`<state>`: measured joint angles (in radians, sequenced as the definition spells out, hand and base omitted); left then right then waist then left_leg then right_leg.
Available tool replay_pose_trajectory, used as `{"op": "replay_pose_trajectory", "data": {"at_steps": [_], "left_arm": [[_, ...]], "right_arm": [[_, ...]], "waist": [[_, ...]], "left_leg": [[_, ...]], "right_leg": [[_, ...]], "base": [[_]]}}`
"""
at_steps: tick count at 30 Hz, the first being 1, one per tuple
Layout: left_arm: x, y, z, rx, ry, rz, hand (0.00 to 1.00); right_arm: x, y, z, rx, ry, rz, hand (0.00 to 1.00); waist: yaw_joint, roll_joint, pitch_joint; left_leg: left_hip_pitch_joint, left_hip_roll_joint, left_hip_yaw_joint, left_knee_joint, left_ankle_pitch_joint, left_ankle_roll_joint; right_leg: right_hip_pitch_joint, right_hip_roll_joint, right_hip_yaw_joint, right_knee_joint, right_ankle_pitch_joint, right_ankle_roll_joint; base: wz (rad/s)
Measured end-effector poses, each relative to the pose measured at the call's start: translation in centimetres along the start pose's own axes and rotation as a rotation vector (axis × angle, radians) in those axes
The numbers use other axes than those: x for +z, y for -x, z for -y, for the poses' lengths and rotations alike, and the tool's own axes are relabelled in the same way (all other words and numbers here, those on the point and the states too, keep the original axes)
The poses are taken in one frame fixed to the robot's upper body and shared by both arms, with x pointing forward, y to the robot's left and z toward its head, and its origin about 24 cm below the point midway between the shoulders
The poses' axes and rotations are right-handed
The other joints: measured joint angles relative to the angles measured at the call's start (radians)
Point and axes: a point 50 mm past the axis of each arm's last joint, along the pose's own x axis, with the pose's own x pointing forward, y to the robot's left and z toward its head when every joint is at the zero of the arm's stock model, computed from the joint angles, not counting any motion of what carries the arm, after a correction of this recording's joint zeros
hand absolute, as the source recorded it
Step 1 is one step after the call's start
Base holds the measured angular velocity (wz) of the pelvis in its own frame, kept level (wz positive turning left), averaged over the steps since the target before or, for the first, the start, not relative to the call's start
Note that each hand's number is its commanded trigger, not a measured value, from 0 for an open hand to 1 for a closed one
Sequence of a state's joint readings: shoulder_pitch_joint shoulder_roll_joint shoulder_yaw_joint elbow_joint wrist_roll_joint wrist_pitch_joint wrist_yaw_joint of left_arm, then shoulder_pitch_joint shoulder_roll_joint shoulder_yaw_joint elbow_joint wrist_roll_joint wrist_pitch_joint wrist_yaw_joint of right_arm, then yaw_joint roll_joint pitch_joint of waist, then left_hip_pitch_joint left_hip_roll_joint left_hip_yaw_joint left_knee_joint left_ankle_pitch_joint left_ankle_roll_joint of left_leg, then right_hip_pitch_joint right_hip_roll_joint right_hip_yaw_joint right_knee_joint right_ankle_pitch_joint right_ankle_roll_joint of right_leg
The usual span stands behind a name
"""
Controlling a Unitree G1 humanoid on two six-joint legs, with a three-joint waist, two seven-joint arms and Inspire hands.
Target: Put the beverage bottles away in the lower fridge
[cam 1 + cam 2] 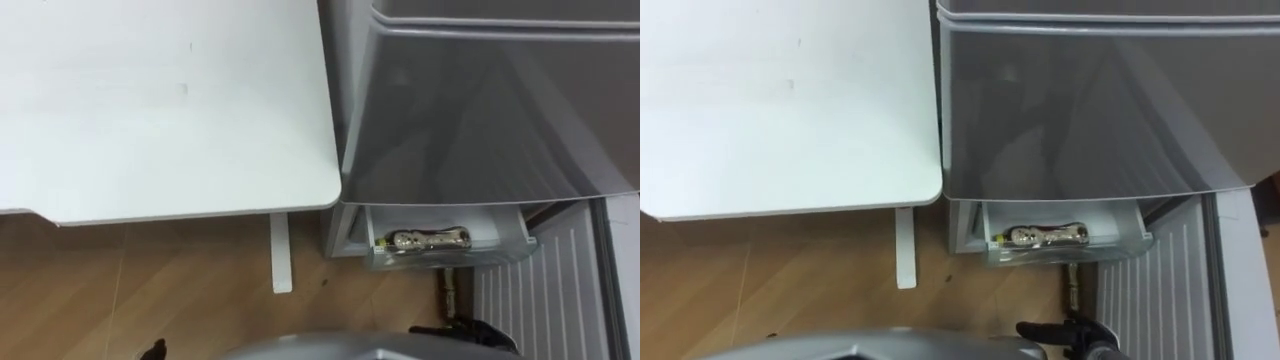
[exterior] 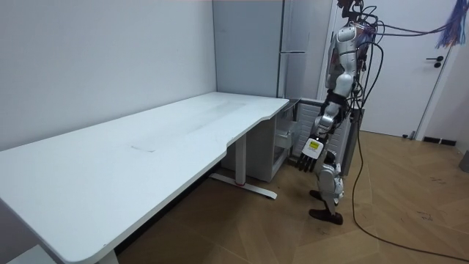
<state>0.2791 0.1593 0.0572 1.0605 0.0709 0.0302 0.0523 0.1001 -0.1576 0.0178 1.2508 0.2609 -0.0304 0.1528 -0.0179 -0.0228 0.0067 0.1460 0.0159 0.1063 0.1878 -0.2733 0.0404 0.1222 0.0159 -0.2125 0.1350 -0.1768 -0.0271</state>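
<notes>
– Right hand (image 1: pixel 470 332), dark, lowest down: grasp I cannot tell. Glossy pale bottle (image 1: pixel 432 241) lies just beyond it, in the grey fridge (image 1: pixel 480 110), inside its open lower drawer (image 1: pixel 497 228).
– Room view: left hand (image 2: pixel 311 149) hangs slack, empty, near the white tabletop (image 2: pixel 146 147).

A bottle (image 1: pixel 1045 237) lies in the open fridge drawer (image 1: pixel 1070 254).

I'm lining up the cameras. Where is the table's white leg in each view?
Left eye view: the white leg stands lower centre, below the table edge.
Right eye view: lower centre-left, below that edge.
Room view: centre, under the table's far end.
Shared landmark: the grey fridge just beside it.
</notes>
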Motion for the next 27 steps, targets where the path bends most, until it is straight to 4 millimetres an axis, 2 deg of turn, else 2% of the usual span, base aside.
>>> {"op": "replay_pose_trajectory", "data": {"at_steps": [4, 16, 22, 25, 27], "left_arm": [[-0.3, 0.0, 0.1, -0.014, -0.013, -0.021, 0.0], [-0.3, -0.1, -0.1, -0.035, -0.05, -0.029, 0.0], [1.0, -0.3, -0.1, -0.018, -0.067, 0.012, 0.0], [1.8, -0.4, -0.2, -0.005, -0.038, 0.049, 0.0], [2.1, -0.4, -0.3, 0.0, -0.034, 0.067, 0.0]], "right_arm": [[-0.1, 0.0, 0.0, 0.002, 0.015, -0.005, 0.0], [0.4, 0.0, -0.1, 0.022, 0.05, 0.017, 0.0], [0.7, 0.0, -0.1, 0.02, 0.101, 0.032, 0.0], [0.9, -0.1, -0.3, 0.029, 0.118, 0.043, 0.0], [1.3, -0.1, -0.5, 0.052, 0.134, 0.048, 0.0]], "waist": [[-0.001, 0.005, -0.0025], [0.002, -0.001, 0.0031], [0.022, -0.001, 0.0028], [0.03, 0.0, -0.0005], [0.037, -0.004, 0.0026]], "left_leg": [[0.001, 0.0, 0.0, 0.0, 0.0, 0.0], [0.003, 0.001, -0.018, -0.008, -0.001, -0.001], [-0.019, 0.001, -0.028, 0.009, -0.001, -0.002], [-0.033, 0.001, -0.036, 0.022, -0.002, -0.003], [-0.056, 0.001, -0.037, 0.049, -0.002, -0.004]], "right_leg": [[0.001, 0.0, -0.001, 0.0, 0.0, 0.0], [0.004, 0.0, -0.006, 0.016, 0.0, 0.0], [-0.011, 0.002, -0.008, 0.014, -0.002, -0.003], [-0.016, 0.0, -0.019, 0.011, -0.003, -0.004], [-0.026, -0.001, -0.023, 0.016, -0.005, -0.007]], "base": [[0.0], [0.03], [0.03], [0.08], [0.03]]}}
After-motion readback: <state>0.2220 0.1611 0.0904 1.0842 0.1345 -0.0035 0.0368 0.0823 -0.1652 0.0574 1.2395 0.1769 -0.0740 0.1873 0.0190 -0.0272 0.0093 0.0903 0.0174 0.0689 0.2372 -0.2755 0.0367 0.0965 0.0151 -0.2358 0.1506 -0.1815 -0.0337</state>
